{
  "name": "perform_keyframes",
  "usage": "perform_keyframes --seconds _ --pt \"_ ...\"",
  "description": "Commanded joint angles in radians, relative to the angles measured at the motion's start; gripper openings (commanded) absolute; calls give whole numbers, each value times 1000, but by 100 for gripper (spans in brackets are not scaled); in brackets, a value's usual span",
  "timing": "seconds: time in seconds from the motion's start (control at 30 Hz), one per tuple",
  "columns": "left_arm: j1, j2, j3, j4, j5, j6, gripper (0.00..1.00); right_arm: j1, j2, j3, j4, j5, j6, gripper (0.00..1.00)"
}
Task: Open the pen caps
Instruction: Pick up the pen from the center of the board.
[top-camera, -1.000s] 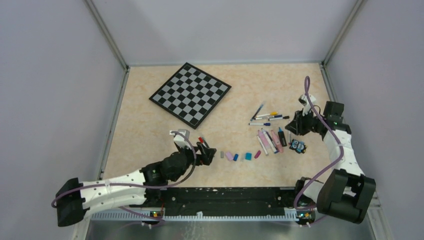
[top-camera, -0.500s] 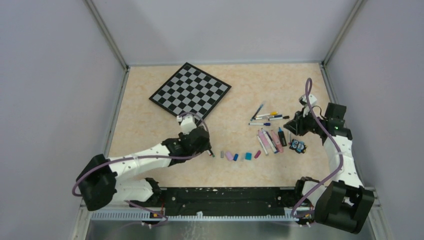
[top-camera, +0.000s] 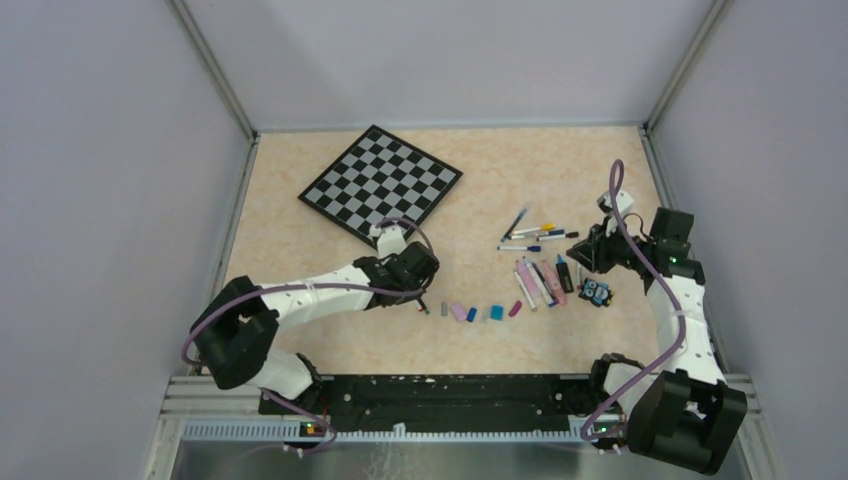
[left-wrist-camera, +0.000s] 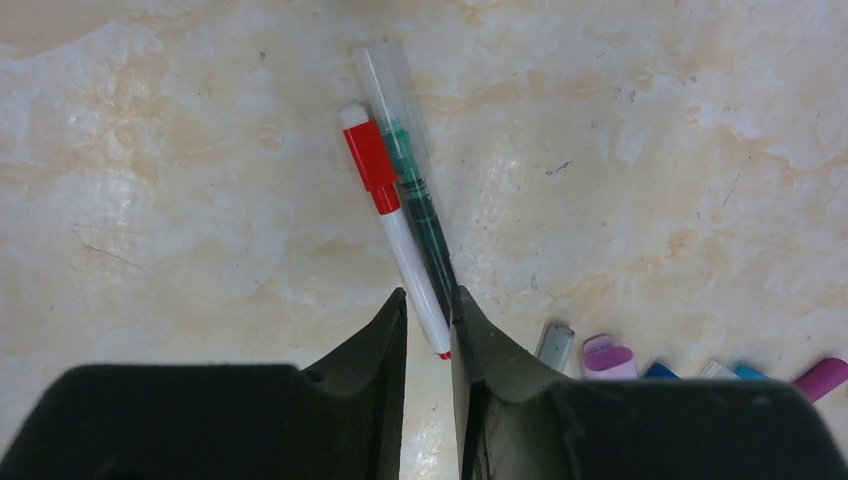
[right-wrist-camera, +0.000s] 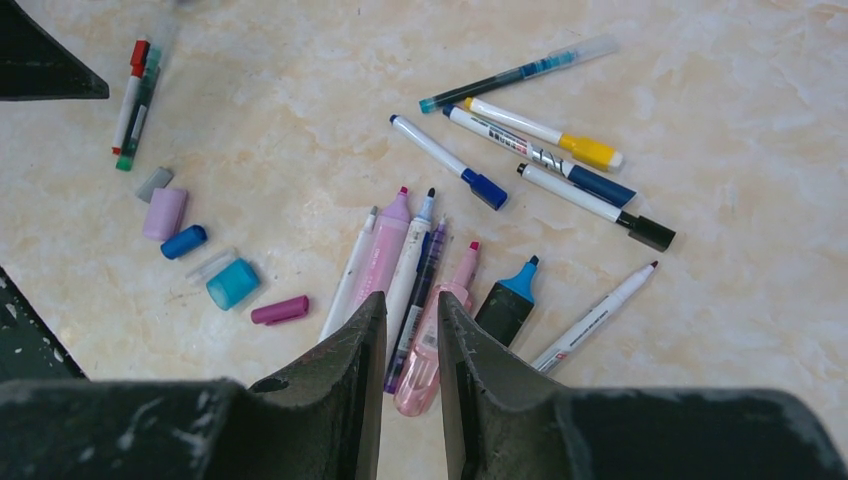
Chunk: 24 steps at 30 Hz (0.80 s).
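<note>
A white pen with a red cap (left-wrist-camera: 370, 165) and a teal pen with a clear cap (left-wrist-camera: 408, 160) lie side by side on the table. My left gripper (left-wrist-camera: 428, 292) hovers at their near ends. Its jaws stand a narrow gap apart, and the white pen's tip shows in that gap without being clamped. Loose caps lie in a row to its right: grey (right-wrist-camera: 153, 183), lilac (right-wrist-camera: 164, 213), blue (right-wrist-camera: 184, 241), teal (right-wrist-camera: 232, 283), magenta (right-wrist-camera: 280, 310). My right gripper (right-wrist-camera: 410, 295) hangs slightly open and empty above uncapped highlighters (right-wrist-camera: 440, 330). Pens with yellow (right-wrist-camera: 592, 152), blue (right-wrist-camera: 487, 190) and black (right-wrist-camera: 650, 233) caps lie beyond.
A checkered board (top-camera: 380, 187) lies at the back left, close behind the left wrist. A small black-and-blue figure (top-camera: 597, 291) sits under the right arm (top-camera: 680, 290). Metal frame posts and grey walls close in the table on three sides.
The left arm has swung away from the near edge towards the board. Its jaws have narrowed from wide open. The right arm has hardly moved.
</note>
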Motion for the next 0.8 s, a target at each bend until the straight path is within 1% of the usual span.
perform_keyframes --seconds 0.0,0.43,0.77 --pt "9 56 76 -50 6 11 25 -10 -21 -3 14 -25 -30 24" --pt "20 122 93 -59 36 12 24 -11 -18 -7 16 -24 -32 24" --pt "26 197 152 -118 53 15 24 -10 -16 -10 18 -23 -34 24"
